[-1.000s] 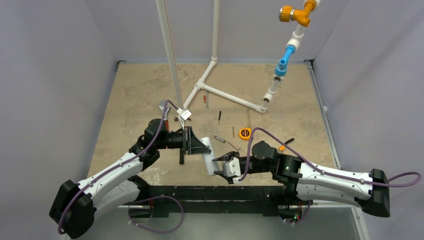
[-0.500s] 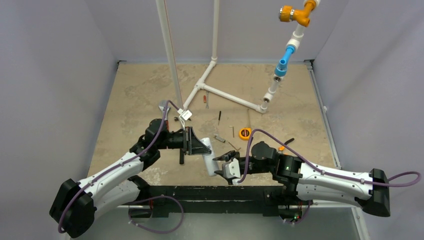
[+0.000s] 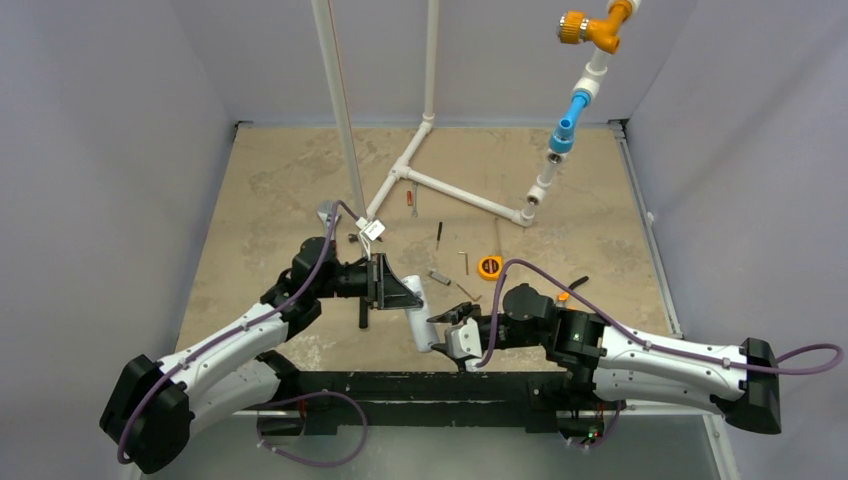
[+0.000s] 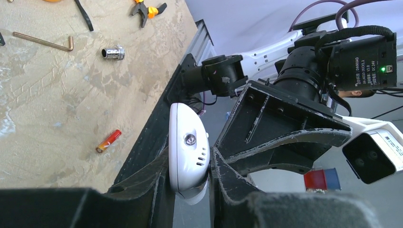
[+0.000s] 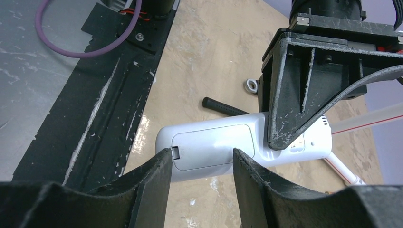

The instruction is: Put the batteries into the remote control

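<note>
The tan, stone-patterned worktop (image 3: 260,200) carries a white plastic pipe frame (image 3: 450,190) towards its far edge. Loose tools are scattered across its middle.

The left arm (image 3: 230,345) reaches in from the near left corner, its wrist level and pointing right. The right arm (image 3: 640,355) reaches in from the near right corner and points left, so the two meet over the middle of the near edge.

The slim white remote control (image 5: 214,147) is held off the surface there, above the near edge. The left hand (image 4: 190,190) is clamped on its front and back faces near one end, and the handset juts out towards the right arm. Its plain back faces the right wrist camera. The outlined cover panel on that back sits flush, so whatever is in the compartment is hidden.

The right hand (image 5: 202,166) has its fingers moderately apart and gripping nothing. Both tips are over the cover panel, one of them at the small dark latch on the panel's end. Whether they touch the plastic cannot be told.

A round orange tape measure (image 3: 489,267) lies right of centre on the worktop. A bent metal hex key (image 4: 45,42) and a small silver socket (image 4: 113,52) lie nearer the middle.

One orange-red battery (image 4: 108,141) lies flat on the worktop just inside the near edge, apart from both hands.
</note>
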Action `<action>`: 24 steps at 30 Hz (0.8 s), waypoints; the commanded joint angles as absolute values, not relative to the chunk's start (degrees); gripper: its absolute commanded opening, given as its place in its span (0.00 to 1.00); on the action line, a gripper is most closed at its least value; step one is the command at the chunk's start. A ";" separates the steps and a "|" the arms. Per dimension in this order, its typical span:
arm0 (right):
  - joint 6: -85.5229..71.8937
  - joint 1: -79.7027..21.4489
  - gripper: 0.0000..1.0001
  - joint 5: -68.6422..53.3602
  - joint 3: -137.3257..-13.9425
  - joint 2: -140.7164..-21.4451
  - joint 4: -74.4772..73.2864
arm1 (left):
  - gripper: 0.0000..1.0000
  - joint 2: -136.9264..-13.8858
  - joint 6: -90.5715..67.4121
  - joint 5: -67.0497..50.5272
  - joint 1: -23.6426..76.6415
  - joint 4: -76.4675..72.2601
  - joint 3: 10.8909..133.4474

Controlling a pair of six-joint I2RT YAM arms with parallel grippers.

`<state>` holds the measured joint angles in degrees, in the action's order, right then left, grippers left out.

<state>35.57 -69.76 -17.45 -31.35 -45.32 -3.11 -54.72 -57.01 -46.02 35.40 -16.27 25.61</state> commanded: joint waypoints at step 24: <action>38.17 -70.49 0.42 -12.29 -31.21 -46.18 -4.06 | 0.00 -55.16 -57.92 -46.67 36.14 -20.48 27.51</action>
<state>36.64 -70.50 -15.86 -31.35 -47.13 -2.57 -55.66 -56.97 -44.93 35.44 -16.21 25.61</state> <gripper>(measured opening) 0.425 0.246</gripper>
